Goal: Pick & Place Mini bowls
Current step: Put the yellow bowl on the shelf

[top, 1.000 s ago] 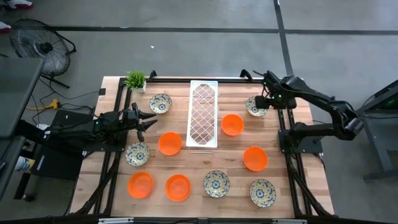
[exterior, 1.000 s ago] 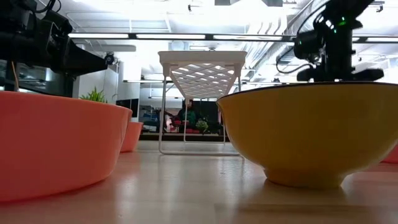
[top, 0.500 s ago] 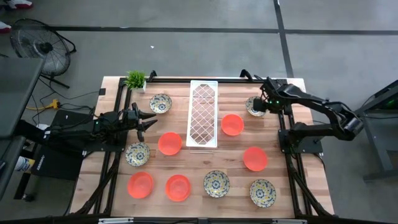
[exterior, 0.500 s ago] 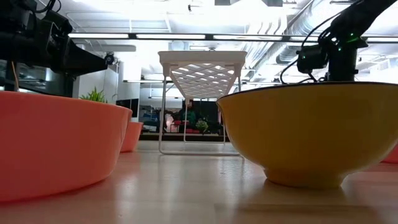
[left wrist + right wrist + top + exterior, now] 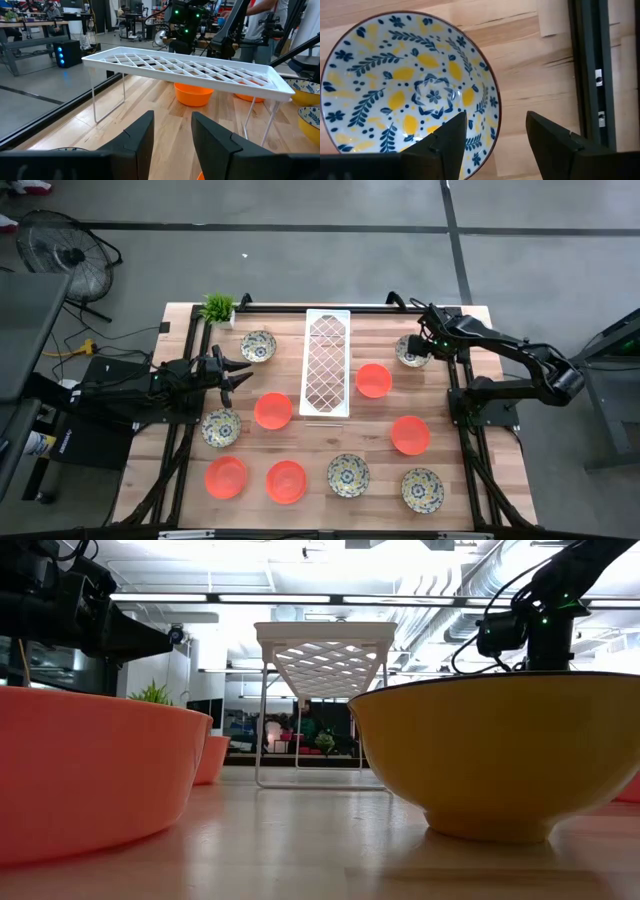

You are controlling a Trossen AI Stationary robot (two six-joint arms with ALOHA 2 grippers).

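Ten mini bowls rest on their bases on the wooden table [image 5: 180,480]: five orange, such as one [image 5: 373,380], and five cream floral. My right gripper [image 5: 424,346] is low over the far-right floral bowl [image 5: 408,353], pointing down. In the right wrist view my right gripper [image 5: 495,130] is open, with one finger above that floral bowl's [image 5: 405,85] inside and one outside its rim [image 5: 496,107]. Whether a finger touches it, I cannot tell. My left gripper [image 5: 238,372] waits open at the table's left, also shown open in its own view [image 5: 172,125].
A white lattice rack [image 5: 326,365] stands on thin legs in the table's middle. A small green potted plant [image 5: 218,308] is at the far-left corner. A black frame rail [image 5: 587,70] runs right beside the floral bowl. People stand in the room beyond the table [image 5: 260,20].
My right gripper has come down toward the far-right floral bowl and slightly toward the near edge, then held still. Its fingers stay apart. No bowl has moved.
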